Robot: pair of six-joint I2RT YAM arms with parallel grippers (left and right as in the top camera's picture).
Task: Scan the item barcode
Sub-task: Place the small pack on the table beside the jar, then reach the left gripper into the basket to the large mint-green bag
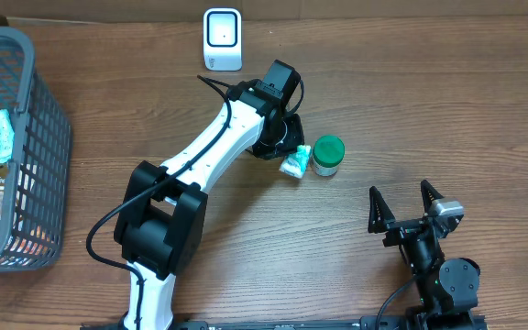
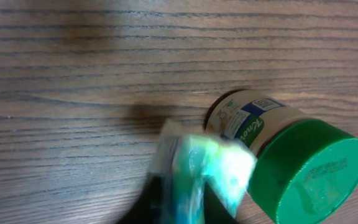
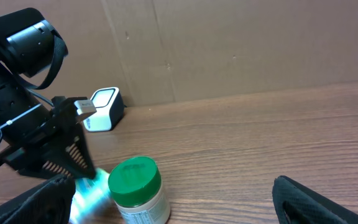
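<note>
The left gripper (image 1: 289, 154) is lowered over a small teal-and-white packet (image 1: 293, 165) near the middle of the table (image 1: 447, 101). From above its jaws are hidden under the wrist. In the left wrist view only dark, cropped fingers (image 2: 143, 208) are seen beside the blurred packet (image 2: 197, 171), so whether it is clamped or loose cannot be told. The packet's print is too smeared to read. The right gripper (image 1: 399, 189) is held with jaws spread wide and empty at the near right. Just right of the packet a round jar (image 1: 327, 156) is stood, with a pale label and a green ribbed plastic lid. A white, rounded scanner (image 1: 222, 38) is set at the far edge. A grey lattice basket (image 1: 49, 128), cut off at the left, is filled with packaged goods.
</note>
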